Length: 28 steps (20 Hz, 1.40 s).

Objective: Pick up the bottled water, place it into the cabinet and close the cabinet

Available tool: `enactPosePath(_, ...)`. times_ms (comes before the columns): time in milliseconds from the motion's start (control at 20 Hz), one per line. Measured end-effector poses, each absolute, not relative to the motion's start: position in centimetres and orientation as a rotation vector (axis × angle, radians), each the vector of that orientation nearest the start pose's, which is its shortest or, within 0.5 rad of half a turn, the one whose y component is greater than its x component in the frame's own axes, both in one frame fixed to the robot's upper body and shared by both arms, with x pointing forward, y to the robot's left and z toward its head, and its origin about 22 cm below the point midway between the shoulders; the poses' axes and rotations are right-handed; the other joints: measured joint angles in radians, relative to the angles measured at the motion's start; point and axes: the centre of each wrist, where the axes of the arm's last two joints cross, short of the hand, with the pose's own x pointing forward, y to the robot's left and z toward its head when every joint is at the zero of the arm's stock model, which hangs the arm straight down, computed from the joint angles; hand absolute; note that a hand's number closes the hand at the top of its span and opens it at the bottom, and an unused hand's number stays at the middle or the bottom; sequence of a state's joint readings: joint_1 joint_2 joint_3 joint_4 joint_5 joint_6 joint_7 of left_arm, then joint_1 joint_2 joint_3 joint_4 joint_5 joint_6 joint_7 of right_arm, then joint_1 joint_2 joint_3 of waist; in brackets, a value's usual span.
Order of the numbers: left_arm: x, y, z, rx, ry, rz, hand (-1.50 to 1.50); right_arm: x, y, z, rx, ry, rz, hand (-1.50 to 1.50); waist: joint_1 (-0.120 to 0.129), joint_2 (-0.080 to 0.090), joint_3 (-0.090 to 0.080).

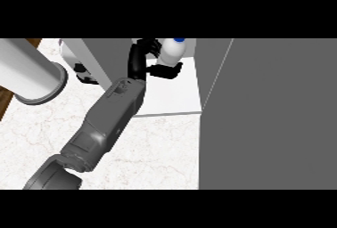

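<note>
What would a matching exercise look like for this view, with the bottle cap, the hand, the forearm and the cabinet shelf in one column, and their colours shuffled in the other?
Column one:
1. bottle cap
2. left hand
3. forearm
4. cabinet shelf

Column two:
A. grey
B. white
C. blue
D. black

Pairs: 1-C, 2-D, 3-A, 4-B.
</note>
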<state>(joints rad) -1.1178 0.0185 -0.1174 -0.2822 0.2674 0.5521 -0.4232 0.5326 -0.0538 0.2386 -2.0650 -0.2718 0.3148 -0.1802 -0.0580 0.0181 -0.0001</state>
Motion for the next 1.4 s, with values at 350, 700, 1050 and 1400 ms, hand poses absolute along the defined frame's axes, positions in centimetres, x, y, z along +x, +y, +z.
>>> enactPosePath(350, 43.4, 10.5, 3.8, 0.495, -1.718, -0.123, -1.5, 11.9, -21.7, 3.1, 0.503, -1.759, 0.013, -1.5, -0.009, 0.004, 0.001)
enactPosePath(700, 43.3, 10.9, 3.3, 0.555, -1.693, -0.112, -1.5, 12.2, -21.7, 3.4, 0.517, -1.763, 0.021, -1.5, -0.014, 0.003, 0.002)
enactPosePath(1050, 43.3, 11.1, 3.2, 0.566, -1.655, -0.093, -1.5, 12.1, -21.8, 3.8, 0.518, -1.77, 0.021, -1.5, -0.02, 0.002, 0.004)
enactPosePath(1400, 43.5, 11.2, 3.6, 0.462, -1.716, -0.047, -1.5, 11.7, -21.8, 3.5, 0.518, -1.766, 0.026, -1.5, -0.016, 0.003, 0.001)
